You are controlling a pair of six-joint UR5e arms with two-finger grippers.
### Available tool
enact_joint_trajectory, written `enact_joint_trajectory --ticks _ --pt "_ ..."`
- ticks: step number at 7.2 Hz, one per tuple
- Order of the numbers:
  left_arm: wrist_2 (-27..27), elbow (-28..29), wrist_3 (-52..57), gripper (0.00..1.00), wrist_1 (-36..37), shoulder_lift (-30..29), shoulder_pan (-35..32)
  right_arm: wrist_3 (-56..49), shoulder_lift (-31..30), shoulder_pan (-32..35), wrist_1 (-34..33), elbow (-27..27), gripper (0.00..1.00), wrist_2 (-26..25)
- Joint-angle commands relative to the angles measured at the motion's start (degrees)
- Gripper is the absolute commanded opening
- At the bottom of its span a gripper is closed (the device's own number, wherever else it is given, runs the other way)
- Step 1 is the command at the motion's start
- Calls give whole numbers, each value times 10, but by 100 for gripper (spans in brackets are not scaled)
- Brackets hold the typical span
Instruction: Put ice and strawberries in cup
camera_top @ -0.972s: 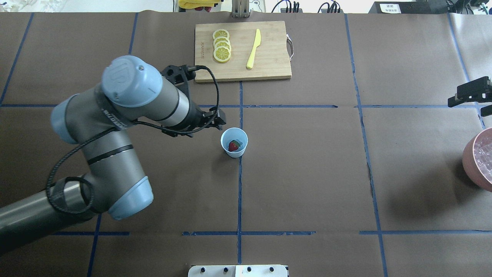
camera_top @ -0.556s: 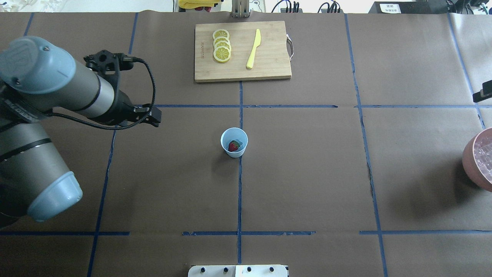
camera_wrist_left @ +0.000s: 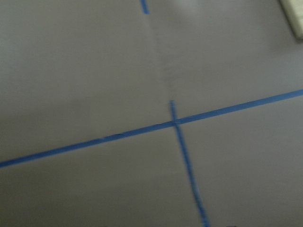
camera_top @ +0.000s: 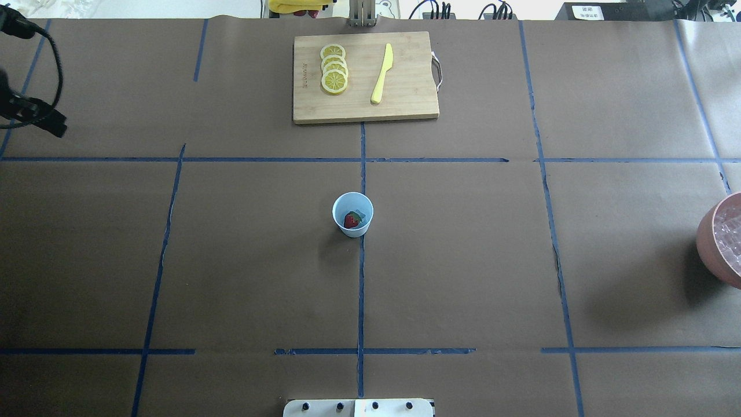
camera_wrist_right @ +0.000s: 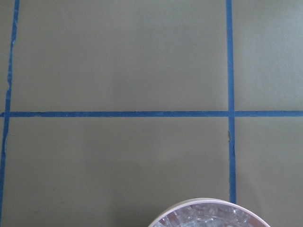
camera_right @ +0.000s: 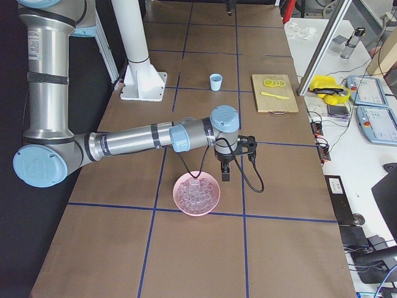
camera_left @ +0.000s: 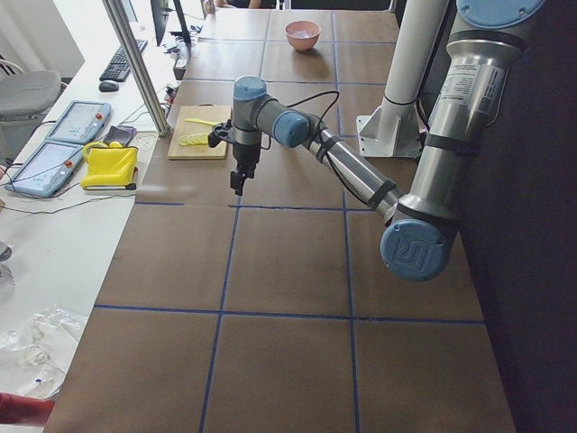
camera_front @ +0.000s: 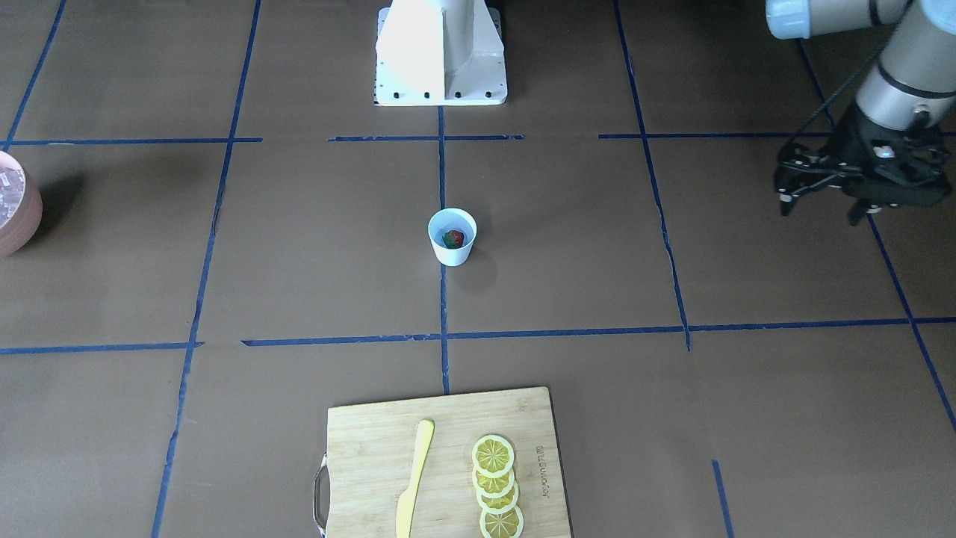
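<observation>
The white cup stands at the table's middle with the red strawberry inside it; both also show in the front-facing view. I see no ice in the cup. The ice fills the pinkish-brown bowl at the right edge. My left gripper is open and empty, far to the cup's left above bare table. My right gripper hangs over the bowl's far rim; I cannot tell if it is open. Its wrist view shows the bowl's rim.
A wooden cutting board with lemon slices and a yellow knife lies at the far side. The robot's white base stands at the near edge. Blue tape lines cross the brown table cover.
My left arm has swung away from beside the cup to the table's far left edge. My right gripper has slid out of the overhead view on the right. Cup and strawberry have not moved.
</observation>
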Motion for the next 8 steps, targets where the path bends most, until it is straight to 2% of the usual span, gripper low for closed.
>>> enact_joint_trajectory --ticks 1,2,3,5,6,7,8 --pt "-72 137 277 90 25 21 -147 -51 14 10 -48 -1 100 -5" --pt "-115 225 363 90 20 16 -207 -52 14 11 -48 0 100 -5" --pt "-147 257 394 91 24 16 -239 -52 14 11 -48 0 100 -5" --pt "-177 249 388 97 34 46 -243 -52 14 9 -48 1 100 -27" --pt "-201 204 387 98 97 48 -244 -51 12 8 -48 0 100 -46" --pt "-202 174 387 99 143 48 -243 -51 7 8 -48 0 100 -47" --pt "-202 172 388 99 139 66 -240 -50 4 8 -48 1 100 -45"
